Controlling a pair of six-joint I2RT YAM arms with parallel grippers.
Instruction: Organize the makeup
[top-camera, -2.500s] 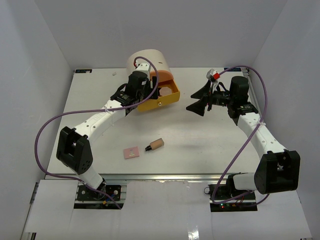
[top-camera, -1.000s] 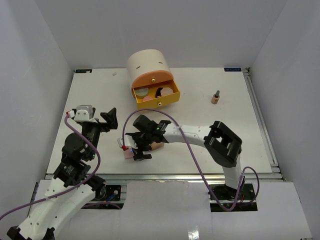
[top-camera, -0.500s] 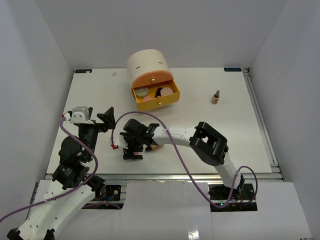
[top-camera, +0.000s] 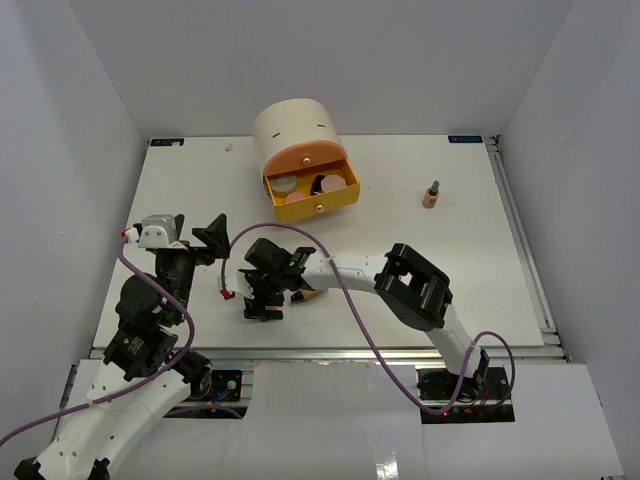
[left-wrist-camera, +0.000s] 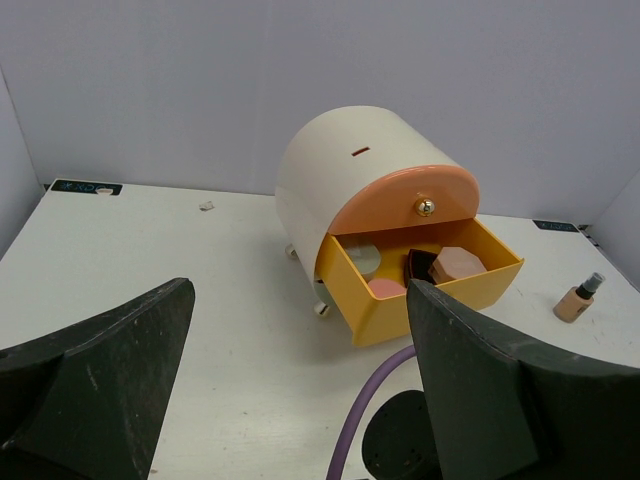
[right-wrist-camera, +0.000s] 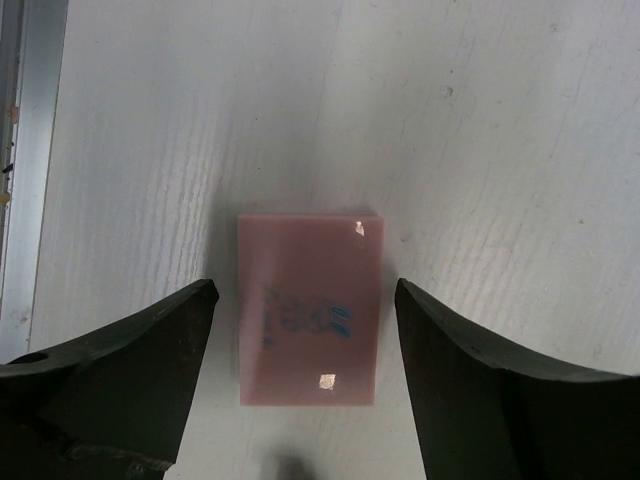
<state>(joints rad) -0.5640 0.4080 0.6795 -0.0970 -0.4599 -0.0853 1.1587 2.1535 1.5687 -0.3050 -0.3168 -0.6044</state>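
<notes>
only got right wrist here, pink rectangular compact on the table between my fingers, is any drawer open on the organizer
Observer: Yes, the yellow drawer of the cream organizer is pulled out, with a pink octagonal compact inside.
Operator: is the left arm in my way
Observer: No, the left gripper hangs open off to the left, raised and apart from the right gripper.
</notes>
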